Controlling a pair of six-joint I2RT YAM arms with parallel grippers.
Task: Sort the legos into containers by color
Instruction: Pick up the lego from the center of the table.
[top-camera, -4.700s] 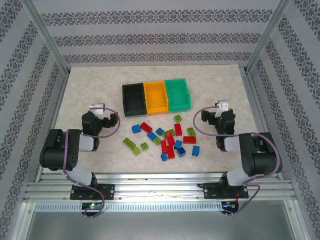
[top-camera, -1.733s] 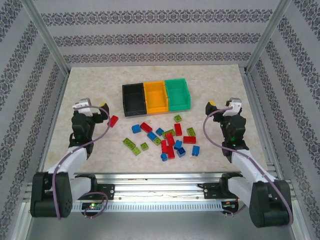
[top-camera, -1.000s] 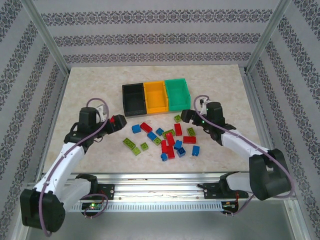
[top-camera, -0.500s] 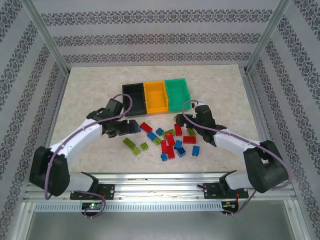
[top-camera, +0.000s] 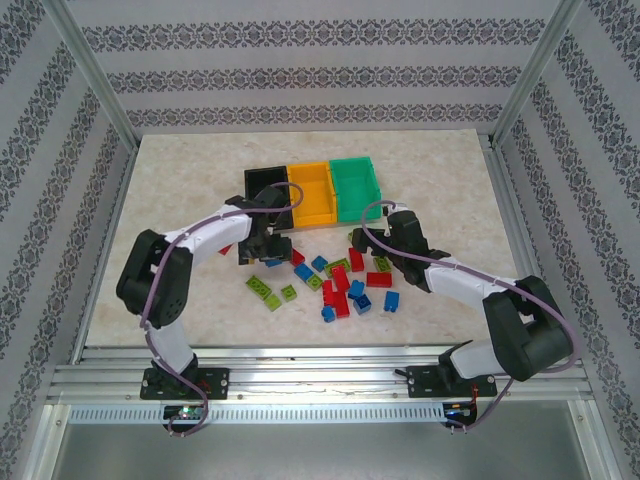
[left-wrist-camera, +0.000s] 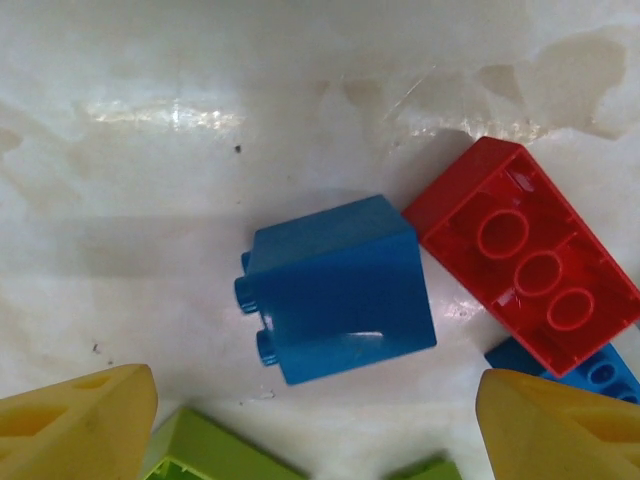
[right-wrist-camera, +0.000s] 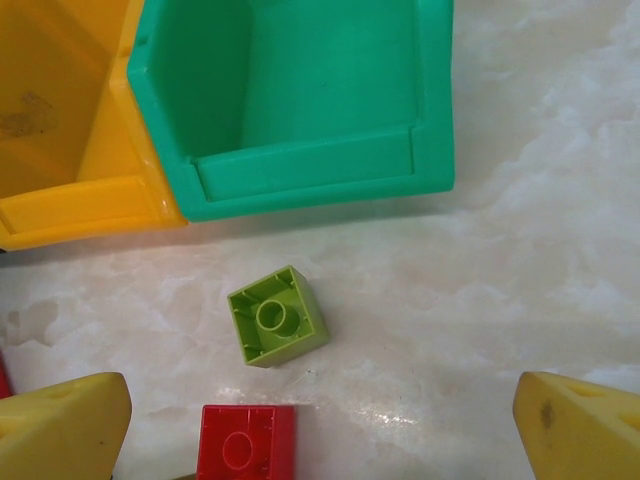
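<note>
Left gripper (left-wrist-camera: 318, 425) hangs wide and empty over a blue lego (left-wrist-camera: 335, 290) lying on its side on the table (left-wrist-camera: 150, 200). A red lego (left-wrist-camera: 525, 270) sits just beside its corner, and lime legos (left-wrist-camera: 215, 455) crowd near. Right gripper (right-wrist-camera: 320, 430), even wider and empty, hovers over a lime lego (right-wrist-camera: 277, 316) just before the green bin (right-wrist-camera: 300, 180), a red piece (right-wrist-camera: 245, 443) close by.

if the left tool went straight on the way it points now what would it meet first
Most likely the blue lego lying on its side, centred between the open fingertips of the left tool; the red lego sits just beside it. Height above it is unclear.
</note>
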